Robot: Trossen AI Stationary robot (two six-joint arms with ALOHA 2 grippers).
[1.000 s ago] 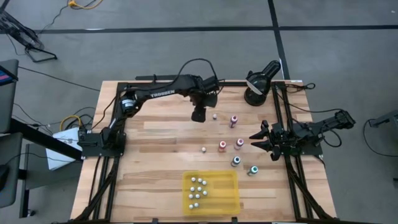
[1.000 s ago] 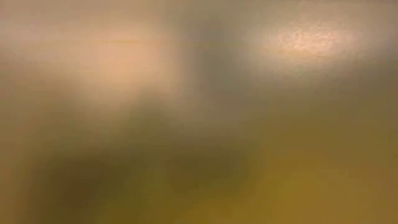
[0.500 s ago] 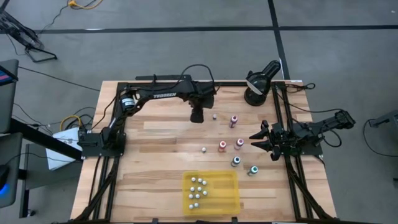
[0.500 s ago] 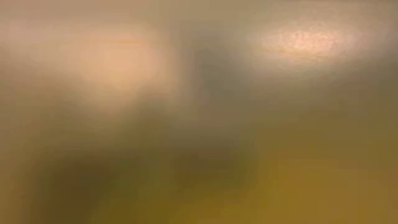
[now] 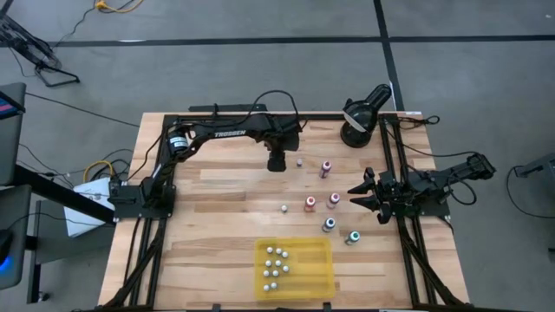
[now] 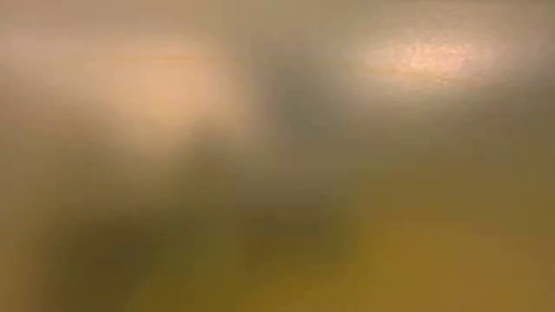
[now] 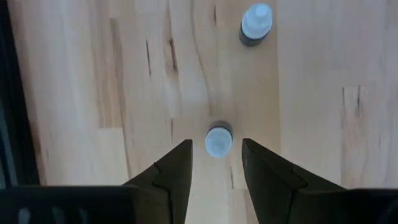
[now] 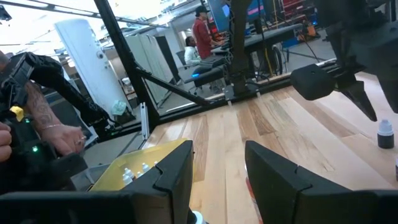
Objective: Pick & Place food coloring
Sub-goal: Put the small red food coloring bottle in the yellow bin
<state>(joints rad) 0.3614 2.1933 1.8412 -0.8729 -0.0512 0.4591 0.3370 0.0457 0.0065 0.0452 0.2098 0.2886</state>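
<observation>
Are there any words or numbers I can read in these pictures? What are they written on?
"TROSSEN": white letters on the left arm, seen from above.
The food coloring bottles are too small for their labels to be read.
The low view is all blur.
Nothing else can be read.

A yellow tray (image 5: 323, 260) is holding white-capped bottles (image 5: 276, 263) on the pale striped wooden table (image 5: 217, 225). Loose bottles are showing red (image 5: 310, 204), pink (image 5: 334, 199) and teal (image 5: 353, 237) caps. Both arms are looking black.
</observation>
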